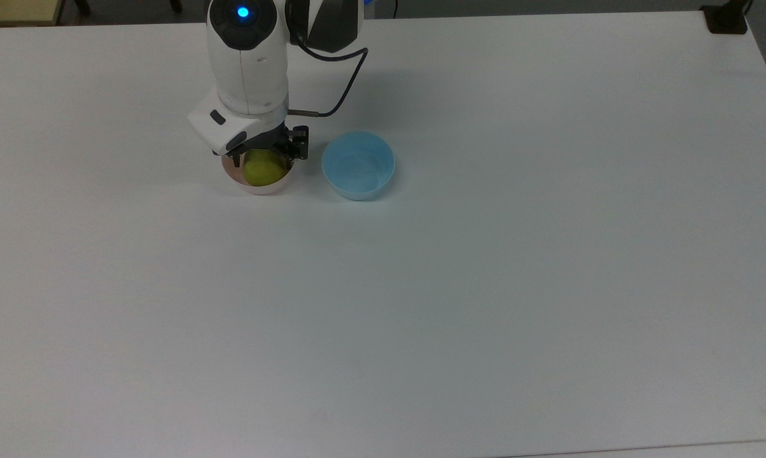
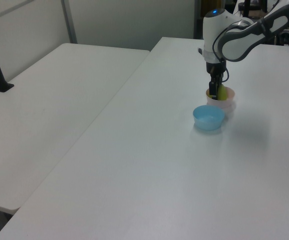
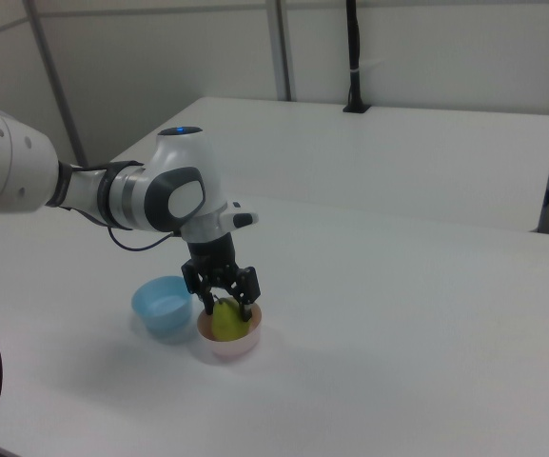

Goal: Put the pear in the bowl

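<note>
1. Top view: the jaws (image 1: 265,154) point down over the pink bowl (image 1: 259,185), their black fingers (image 1: 299,144) standing on either side of the pear (image 1: 263,168). The pear sits low inside the bowl, directly under the jaws, its yellow-green body taking up most of the opening. Whether the fingers press on the fruit or stand just off it cannot be told here. A light blue bowl (image 1: 358,165) stands on the white worktop (image 1: 485,267) just beside the jaws, on the top view's right, apart from the pink bowl.

2. Left view: the jaws (image 2: 213,91) hang straight down from the white arm (image 2: 229,35) and reach into the pink bowl (image 2: 225,106). The pear (image 2: 222,93) shows as a yellow-green patch just behind the dark fingers, inside the rim. The blue bowl (image 2: 208,117) lies near the jaws, below them and toward the left view's left.

3. Right view: the jaws (image 3: 223,300) are spread apart, with one finger on each side of the pear (image 3: 225,324), which rests in the pink bowl (image 3: 228,345) right below them. A gap seems to show between fingers and fruit. The blue bowl (image 3: 163,307) is just beside the jaws on the right view's left, close to the pink bowl.
</note>
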Controlling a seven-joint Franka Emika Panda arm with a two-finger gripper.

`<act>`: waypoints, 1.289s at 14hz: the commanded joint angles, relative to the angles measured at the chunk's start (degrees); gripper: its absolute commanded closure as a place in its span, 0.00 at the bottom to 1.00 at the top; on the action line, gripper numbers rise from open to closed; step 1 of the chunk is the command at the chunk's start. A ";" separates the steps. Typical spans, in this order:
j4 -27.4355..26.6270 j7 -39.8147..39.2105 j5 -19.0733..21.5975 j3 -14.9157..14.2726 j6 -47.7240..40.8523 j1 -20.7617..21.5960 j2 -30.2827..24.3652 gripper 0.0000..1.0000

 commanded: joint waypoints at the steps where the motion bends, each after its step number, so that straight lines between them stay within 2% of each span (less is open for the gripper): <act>1: -0.51 -0.33 -0.59 -0.29 -3.44 0.58 -3.17 0.01; 3: 0.37 -0.33 -0.59 -0.29 -5.10 0.58 -4.14 0.01; 7: 6.16 0.02 -0.32 -0.20 -13.01 0.75 -6.60 0.00; 11: 16.44 0.11 2.13 1.20 -24.34 1.63 -7.39 0.00; 12: 18.98 0.11 4.49 1.73 -26.62 1.81 -7.48 0.00; 13: 20.92 0.11 5.21 1.73 -28.39 2.07 -7.48 0.00; 15: 22.26 1.42 5.21 2.78 -30.16 3.03 -8.79 0.00; 18: 22.17 7.31 4.95 2.87 -32.17 5.67 -12.66 0.00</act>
